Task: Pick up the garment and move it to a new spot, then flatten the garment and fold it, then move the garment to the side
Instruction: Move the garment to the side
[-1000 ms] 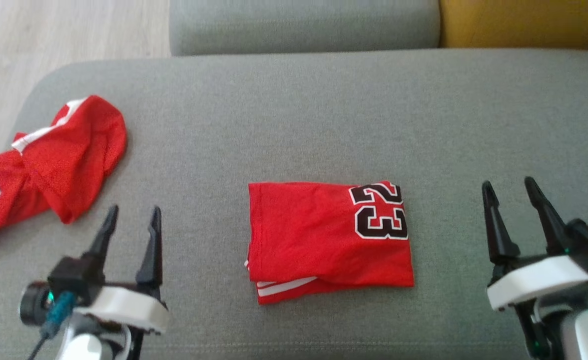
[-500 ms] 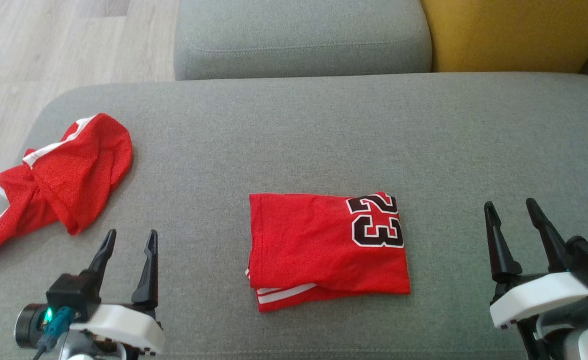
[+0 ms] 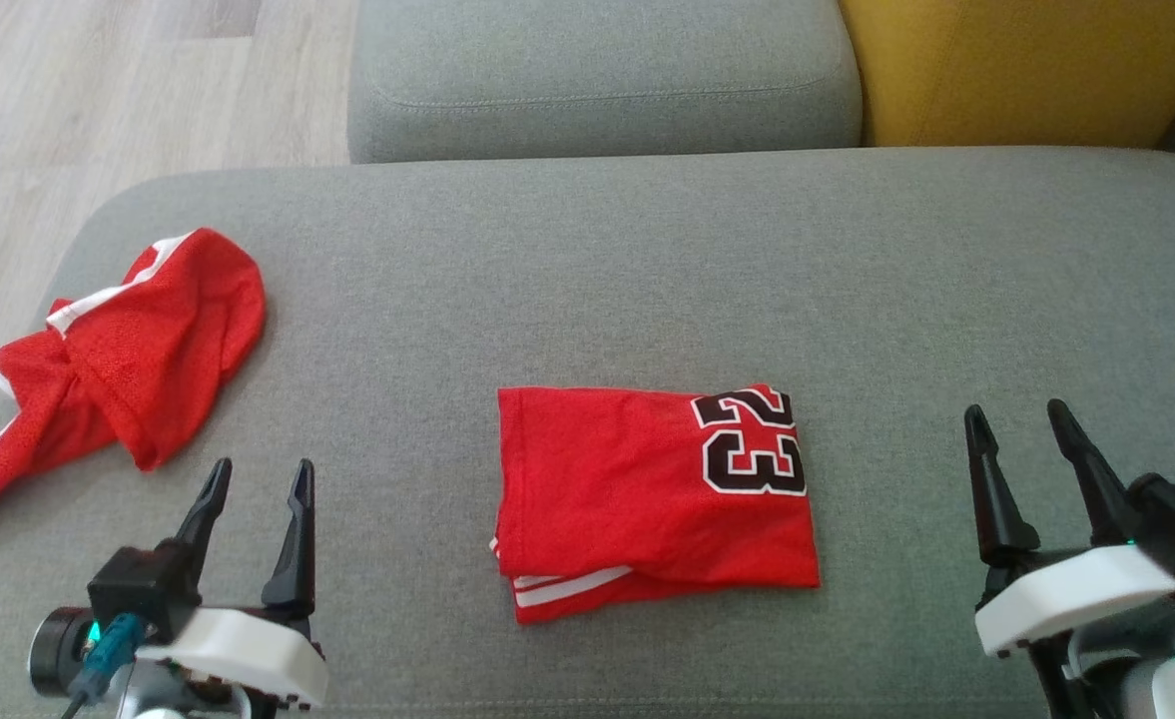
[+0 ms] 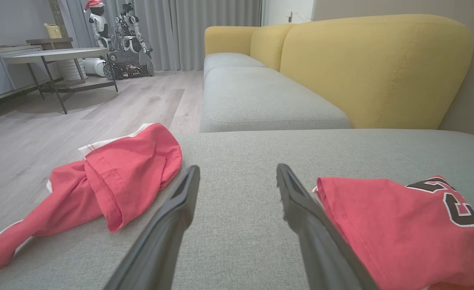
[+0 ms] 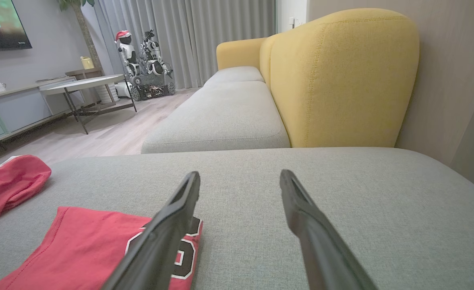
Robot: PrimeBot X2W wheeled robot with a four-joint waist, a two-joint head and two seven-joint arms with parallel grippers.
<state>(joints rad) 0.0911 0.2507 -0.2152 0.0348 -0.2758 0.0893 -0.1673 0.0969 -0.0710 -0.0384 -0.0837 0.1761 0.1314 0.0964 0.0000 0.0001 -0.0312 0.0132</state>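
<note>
The red garment lies neatly folded at the middle of the grey sofa seat, so only moving it aside looks left, with the left hand and right hand both spread open and empty near the seat's front edge.

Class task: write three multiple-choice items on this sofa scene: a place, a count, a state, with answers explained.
1. Where does the folded jersey lie? A) on the floor B) on the grey cushion, between the left gripper and the right gripper C) on the backrest
2. How many red garments lie on the cushion? A) one B) two C) three
3. How is the left gripper? A) open, empty B) shut on the jersey C) shut, empty
Answers: B, it sits mid-cushion between them; B, jersey plus crumpled garment; A, fingers apart, holding nothing.
</note>
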